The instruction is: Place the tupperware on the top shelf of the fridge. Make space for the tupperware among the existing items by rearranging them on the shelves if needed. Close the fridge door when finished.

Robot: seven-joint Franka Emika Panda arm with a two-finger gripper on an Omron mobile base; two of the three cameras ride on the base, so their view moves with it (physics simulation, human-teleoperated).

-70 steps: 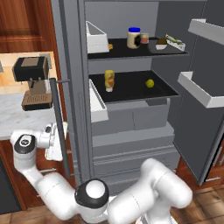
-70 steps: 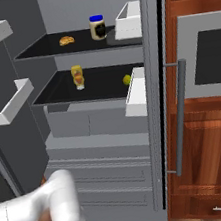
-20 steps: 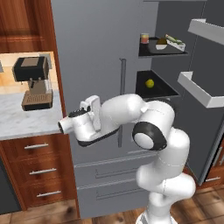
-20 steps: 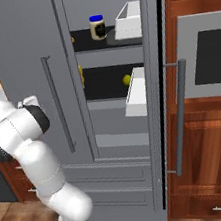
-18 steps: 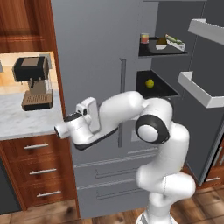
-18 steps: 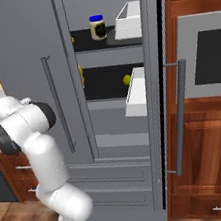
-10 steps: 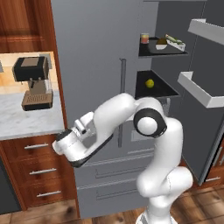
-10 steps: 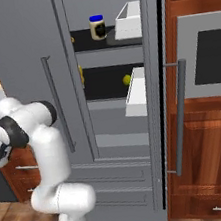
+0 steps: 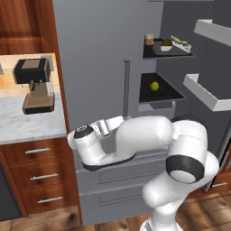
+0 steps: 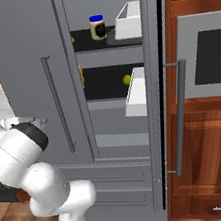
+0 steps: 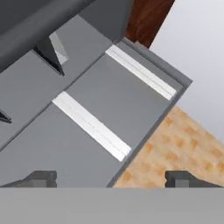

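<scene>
The grey fridge (image 9: 99,67) has its left door swung across the front, while its right door (image 10: 162,89) stands open. On the top shelf (image 9: 159,50) the white tupperware (image 9: 177,44) lies at the right, beside the small orange-red jar (image 9: 149,39). The white jar with blue lid (image 10: 97,27) is on that same shelf. A yellow fruit (image 9: 154,85) rests on the lower shelf, and a sliver of the yellow bottle (image 10: 81,74) shows past the left door. My gripper (image 11: 111,178) is open and empty, before the left door at the height of its handle.
White bins (image 10: 127,20) line the open right door (image 9: 212,92). A coffee machine (image 9: 34,85) stands on the marble counter (image 9: 27,128) at left, above wooden drawers (image 9: 38,176). A built-in oven (image 10: 210,56) and wood cabinets sit at right. Wood floor (image 11: 183,148) lies below.
The left fridge door, open 3.5 s ago, now covers the left half. Over the last second my arm has folded down and slightly rightward, toward the fridge front.
</scene>
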